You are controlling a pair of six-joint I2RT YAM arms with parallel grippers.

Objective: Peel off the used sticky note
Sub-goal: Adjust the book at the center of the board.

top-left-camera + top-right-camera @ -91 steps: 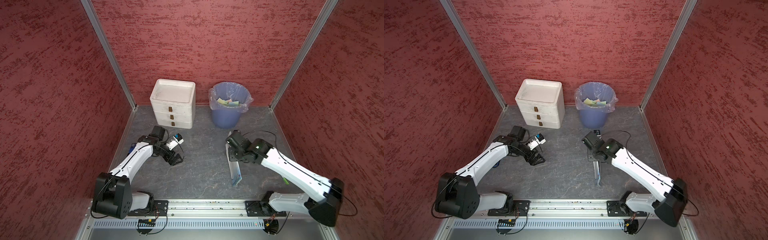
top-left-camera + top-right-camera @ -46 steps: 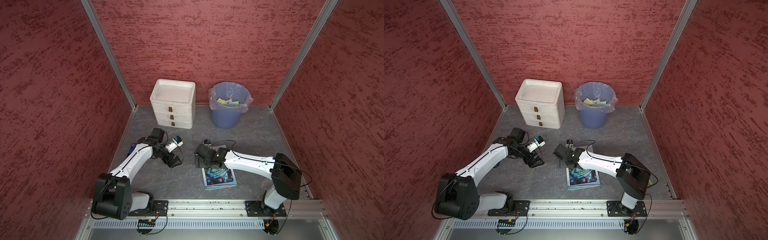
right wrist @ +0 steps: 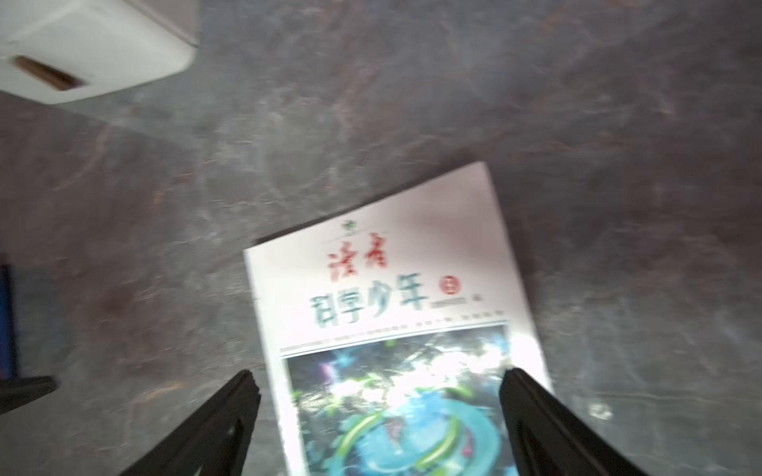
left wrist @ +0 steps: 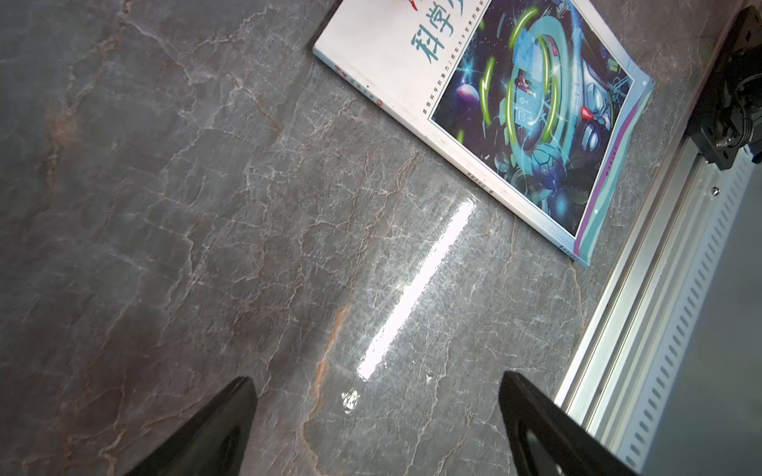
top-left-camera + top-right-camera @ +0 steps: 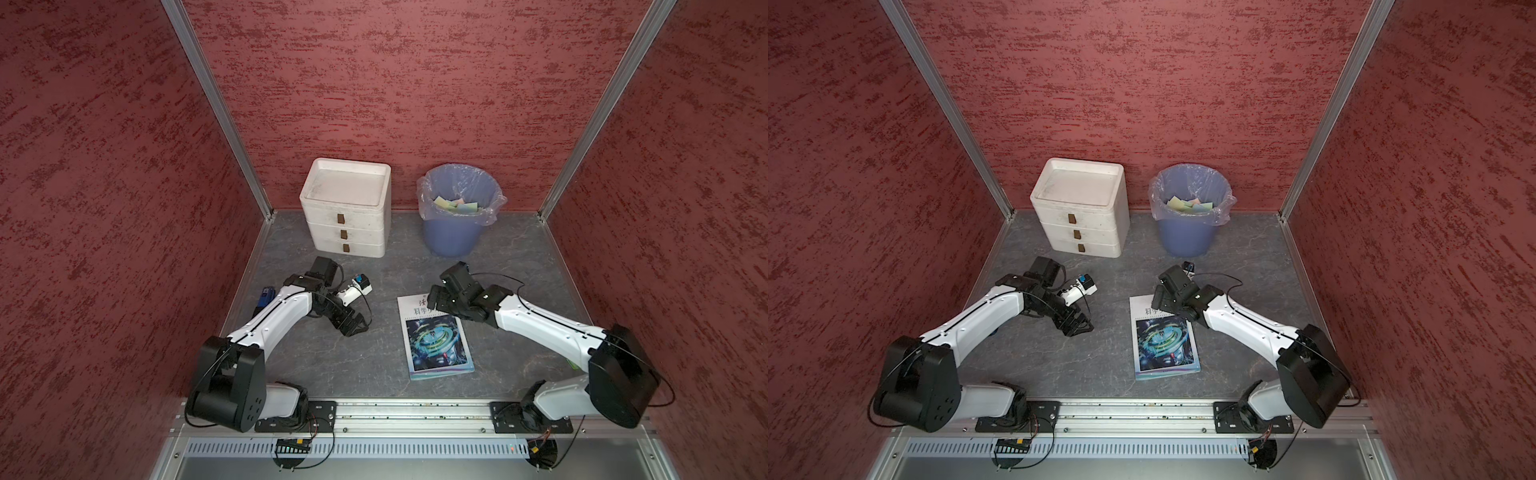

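Paper, light and limp: the sticky note would be taken by a free corner, yet none is seen on the closed book (image 5: 436,340) on the bench (image 5: 374,365). Both the left gripper (image 4: 377,381) and the right gripper (image 3: 378,377) are held open and empty.

One book (image 5: 436,340); one bin (image 5: 451,243); three drawers (image 5: 345,233)

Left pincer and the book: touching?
Apart. In both top views, a stretch of bare table separates the left pincer from the book.
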